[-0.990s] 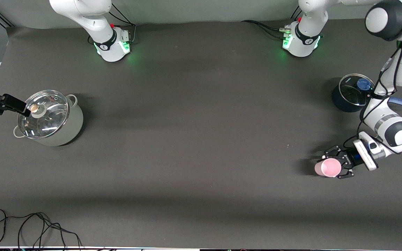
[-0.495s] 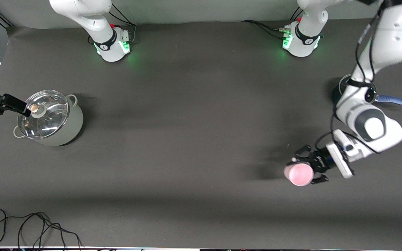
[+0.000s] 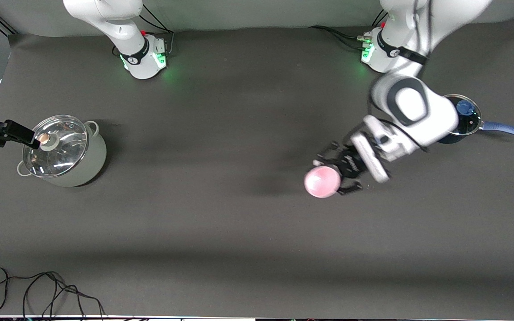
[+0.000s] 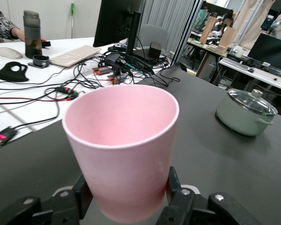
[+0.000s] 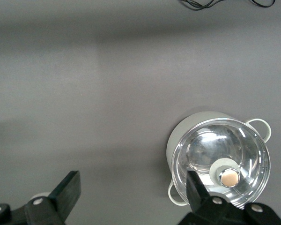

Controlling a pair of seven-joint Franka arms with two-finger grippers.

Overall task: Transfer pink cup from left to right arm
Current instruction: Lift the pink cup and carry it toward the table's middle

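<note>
The left gripper (image 3: 335, 171) has its black linkage fingers (image 4: 178, 199) clamped on the lower wall of the pink cup (image 3: 322, 182), one on each side. In the left wrist view the cup sits upright in that grip, mouth open and nothing visible inside. Cup and gripper are up in the air over bare dark surface (image 3: 221, 223), well away from the grey pot (image 3: 67, 154) and toward the left arm's end.

The left arm runs from the gripper's white boxy wrist up to its base at the back edge of the surface. Its elbow partly covers a dark blue saucepan (image 3: 464, 120) with a glass lid and a blue handle, which stands still farther from the grey pot than the cup.

The right gripper (image 3: 29, 139) hangs above the grey pot, beside the knob (image 3: 45, 139) of its glass lid. Its fingers (image 5: 203, 199) are spread wide and hold nothing.

A loose black cable (image 3: 38, 290) lies nearer the front camera than the grey pot.
</note>
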